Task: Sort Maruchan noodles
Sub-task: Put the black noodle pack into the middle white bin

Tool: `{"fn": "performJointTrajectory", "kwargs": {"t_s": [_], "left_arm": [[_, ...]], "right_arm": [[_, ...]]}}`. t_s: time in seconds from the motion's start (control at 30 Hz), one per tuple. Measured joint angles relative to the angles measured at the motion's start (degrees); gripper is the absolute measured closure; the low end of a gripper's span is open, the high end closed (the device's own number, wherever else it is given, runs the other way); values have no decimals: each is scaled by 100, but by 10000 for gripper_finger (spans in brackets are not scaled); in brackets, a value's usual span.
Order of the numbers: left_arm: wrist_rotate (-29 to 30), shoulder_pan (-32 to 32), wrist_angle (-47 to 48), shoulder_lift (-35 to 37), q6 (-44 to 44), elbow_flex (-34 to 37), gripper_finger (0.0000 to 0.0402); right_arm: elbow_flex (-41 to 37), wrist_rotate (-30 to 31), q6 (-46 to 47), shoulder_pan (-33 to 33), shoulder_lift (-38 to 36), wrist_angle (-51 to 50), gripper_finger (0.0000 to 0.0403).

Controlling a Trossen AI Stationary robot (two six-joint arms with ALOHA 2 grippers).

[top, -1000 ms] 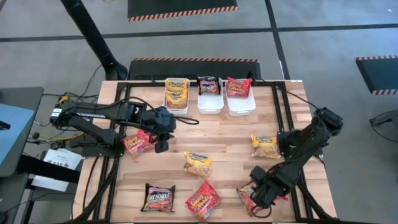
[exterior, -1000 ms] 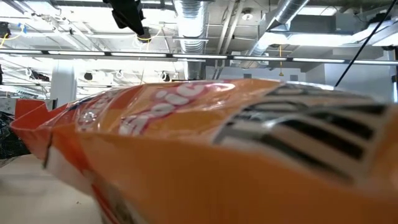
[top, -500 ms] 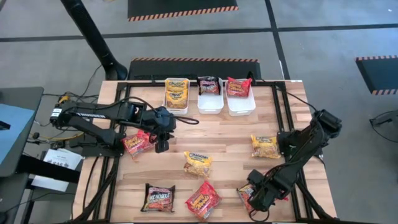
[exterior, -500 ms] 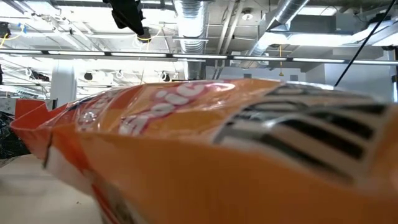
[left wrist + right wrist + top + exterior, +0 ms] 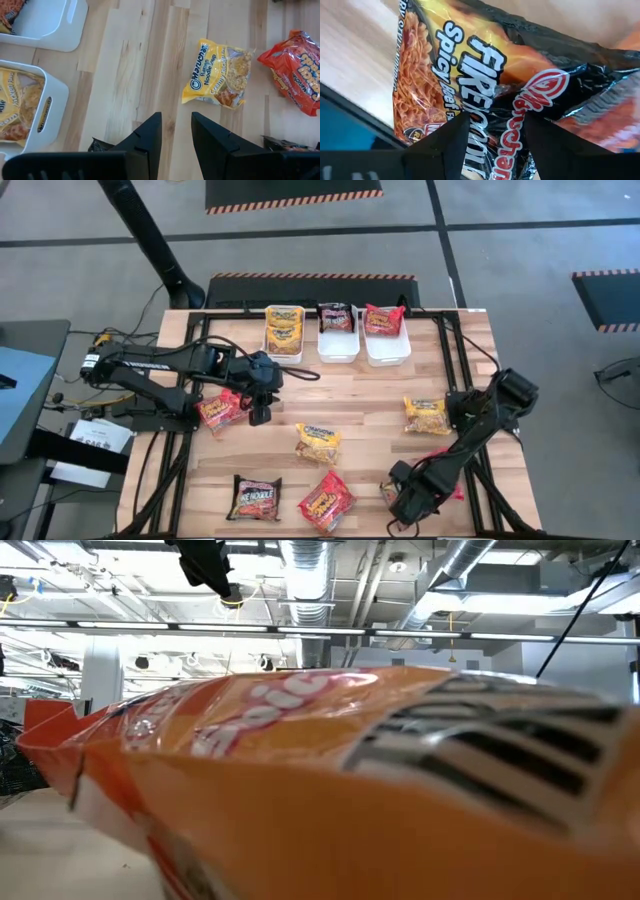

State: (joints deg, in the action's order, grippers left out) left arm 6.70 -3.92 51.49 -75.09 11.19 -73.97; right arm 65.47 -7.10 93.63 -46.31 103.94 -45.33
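My right gripper (image 5: 403, 508) stands open, pointing down, over a black-and-orange Maruchan noodle packet (image 5: 485, 65) near the table's near right corner. One finger is on each side of the packet's label, and in the high view the arm hides most of it. My left gripper (image 5: 260, 418) hangs open and holds nothing above the table's left half, beside a red packet (image 5: 220, 412). Loose packets lie flat on the wood: two yellow (image 5: 318, 442) (image 5: 426, 415), one black (image 5: 254, 498) and two red (image 5: 327, 502). My right gripper comes at the black-and-orange packet from above, its open fingers (image 5: 452, 137) over the printed middle (image 5: 492, 95) of the packet, which lies flat on the table. I cannot tell whether the fingertips touch the wrapper.
Three white bins stand in a row at the far edge. One (image 5: 284, 330) holds yellow packets, one (image 5: 338, 328) a black packet, one (image 5: 385, 330) a red one. An orange-red packet (image 5: 320, 770) fills the low view. Bare wood (image 5: 370, 390) lies mid-table.
My right gripper has come down over the black-and-orange packet and shifted a little toward the table's near left. Its fingers stay open. The left arm and all packets have kept still.
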Motion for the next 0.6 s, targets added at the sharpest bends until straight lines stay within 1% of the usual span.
{"fn": "performJointTrajectory", "kwargs": {"t_s": [0.07, 0.17, 0.43, 0.5, 0.6], "left_arm": [[0, 0, 1, 0, -38, 0, 310], [0, 0, 1, 0, -57, 0, 310], [0, 0, 1, 0, -106, 0, 310], [0, 0, 3, 0, -104, 0, 310], [0, -1, 2, 0, -101, 0, 310]], "right_arm": [[-5, 13, 101, 1, 7, -2, 199], [-8, 47, 246, 32, 13, 16, 237], [-20, 68, 212, 46, 26, 147, 384], [-20, 73, 100, 42, 27, 154, 392], [-24, 73, -33, 53, 9, 156, 391]]}}
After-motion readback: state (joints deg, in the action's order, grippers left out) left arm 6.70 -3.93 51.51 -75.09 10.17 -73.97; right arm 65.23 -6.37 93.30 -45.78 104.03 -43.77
